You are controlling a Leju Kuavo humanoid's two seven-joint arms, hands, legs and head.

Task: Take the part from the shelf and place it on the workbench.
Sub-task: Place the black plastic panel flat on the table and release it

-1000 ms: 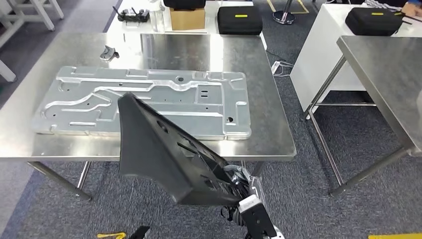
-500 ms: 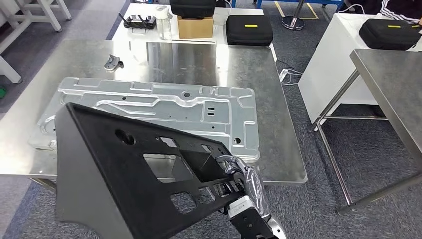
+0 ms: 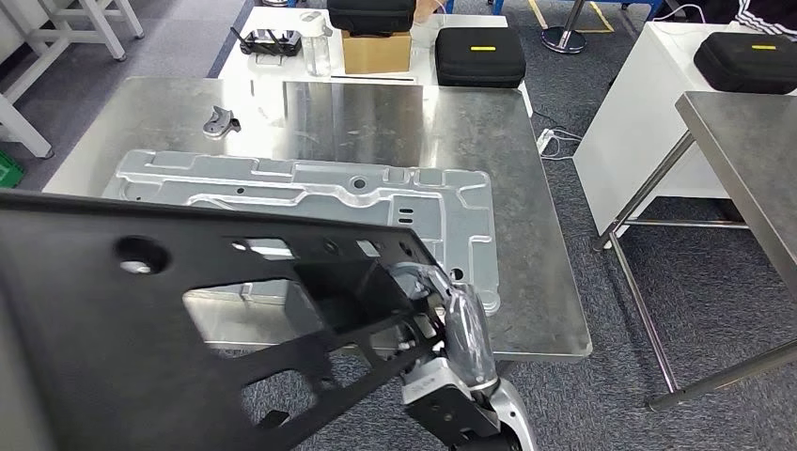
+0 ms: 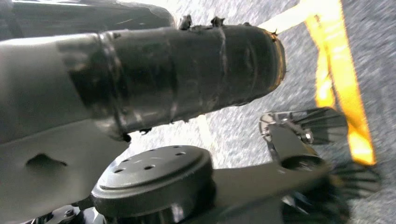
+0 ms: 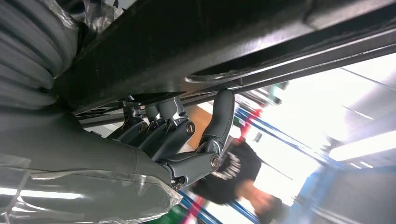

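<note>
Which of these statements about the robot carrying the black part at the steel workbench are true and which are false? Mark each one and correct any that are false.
1. The right hand grips the black part. True.
2. The black part lies flat on the workbench. False: it is held up in front of the bench.
3. A large silver metal plate lies on the workbench. True.
4. The cardboard box sits on the silver plate. False: it stands on the white table behind the workbench.

We've got a silver right arm [image 3: 489,413] wrapped in clear plastic, grey ribbed cover, right hand [image 5: 187,140] grey with dark screws.
</note>
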